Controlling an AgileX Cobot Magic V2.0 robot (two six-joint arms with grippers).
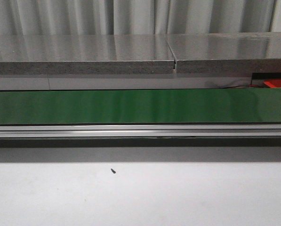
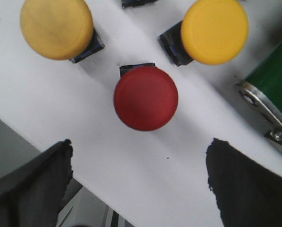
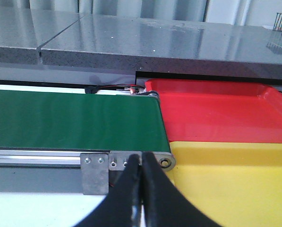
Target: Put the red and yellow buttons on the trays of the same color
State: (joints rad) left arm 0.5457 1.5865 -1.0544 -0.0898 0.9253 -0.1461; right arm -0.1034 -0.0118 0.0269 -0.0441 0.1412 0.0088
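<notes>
- Nothing is sorted yet, as far as the pictures show: the red tray [image 3: 216, 111] and the yellow tray [image 3: 230, 179] beyond the conveyor belt's [image 3: 70, 120] end both look bare in the parts that show.
- The left gripper [image 2: 138, 182] hangs spread wide above the red button [image 2: 146, 98], holding nothing; two yellow buttons [image 2: 56, 27] [image 2: 215, 31] stand just beside it on the white table [image 2: 32, 99].
- The right gripper [image 3: 141, 182] has its fingers pressed together, empty, facing the trays.
- Every button remains to be moved.
- The front view shows no arm, button or yellow tray; another button's base is cut off in the left wrist view, so I cannot tell how many there are.
</notes>
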